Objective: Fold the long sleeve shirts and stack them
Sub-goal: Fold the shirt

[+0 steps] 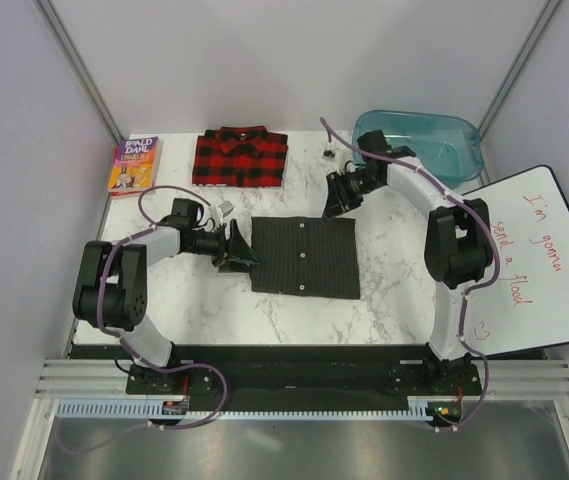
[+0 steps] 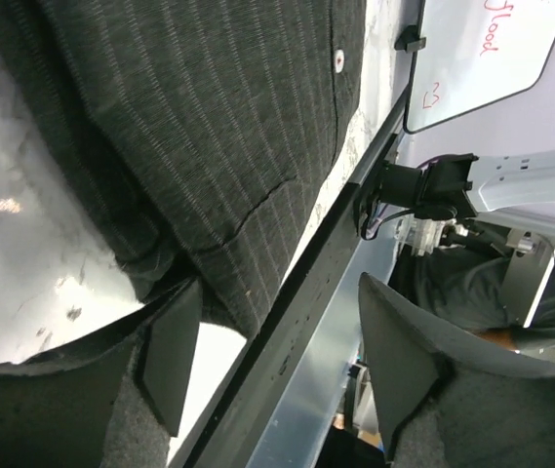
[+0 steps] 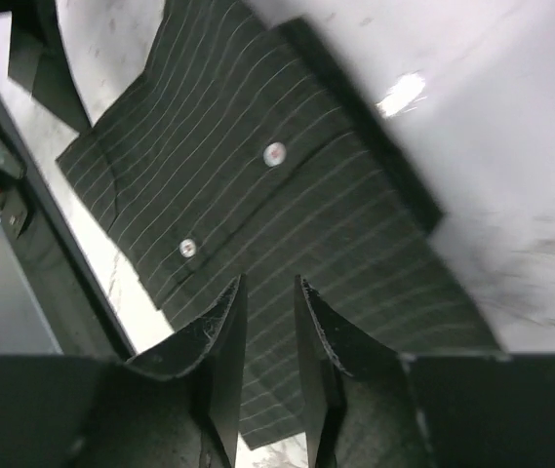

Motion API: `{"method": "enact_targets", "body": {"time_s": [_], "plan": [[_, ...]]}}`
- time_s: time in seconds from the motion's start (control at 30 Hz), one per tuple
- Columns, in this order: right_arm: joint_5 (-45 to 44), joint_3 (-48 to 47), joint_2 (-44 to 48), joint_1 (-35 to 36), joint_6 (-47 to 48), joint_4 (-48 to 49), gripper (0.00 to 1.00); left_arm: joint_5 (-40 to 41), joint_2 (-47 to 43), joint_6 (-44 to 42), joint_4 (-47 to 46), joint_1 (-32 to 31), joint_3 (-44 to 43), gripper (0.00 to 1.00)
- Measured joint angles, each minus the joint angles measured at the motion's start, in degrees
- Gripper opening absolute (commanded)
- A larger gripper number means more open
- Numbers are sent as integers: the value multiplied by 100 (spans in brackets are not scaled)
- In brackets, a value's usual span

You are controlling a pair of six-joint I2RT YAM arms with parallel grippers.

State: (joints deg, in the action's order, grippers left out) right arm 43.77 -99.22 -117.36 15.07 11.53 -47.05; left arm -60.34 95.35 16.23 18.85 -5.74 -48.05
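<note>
A dark charcoal pinstriped long sleeve shirt (image 1: 304, 255) lies folded into a rectangle in the middle of the marble table. A red-and-black plaid shirt (image 1: 240, 157) lies folded at the back. My left gripper (image 1: 245, 250) sits low at the charcoal shirt's left edge. In the left wrist view that gripper (image 2: 282, 341) is wide open and empty, and the shirt's (image 2: 209, 127) corner lies just by one finger (image 2: 170, 351). My right gripper (image 1: 336, 203) hovers over the shirt's far right corner. In the right wrist view the gripper (image 3: 268, 288) shows a narrow gap, holding nothing, above the pinstriped cloth (image 3: 287, 195).
A colourful paperback book (image 1: 134, 165) lies at the back left. A teal plastic bin (image 1: 419, 145) stands at the back right. A whiteboard (image 1: 539, 260) with red writing leans off the table's right side. A small dark part of my right wrist camera shows near the bin.
</note>
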Motion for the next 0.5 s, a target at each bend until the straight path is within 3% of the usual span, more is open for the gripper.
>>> {"method": "enact_targets", "body": {"time_s": [0.33,0.5], "plan": [[243,619,-570,352,-24,118,26,175,267,323,-396,-542,254,55],[57,658,-776,313,-105,282,24,313,343,262,-31,-769,275,9]]}}
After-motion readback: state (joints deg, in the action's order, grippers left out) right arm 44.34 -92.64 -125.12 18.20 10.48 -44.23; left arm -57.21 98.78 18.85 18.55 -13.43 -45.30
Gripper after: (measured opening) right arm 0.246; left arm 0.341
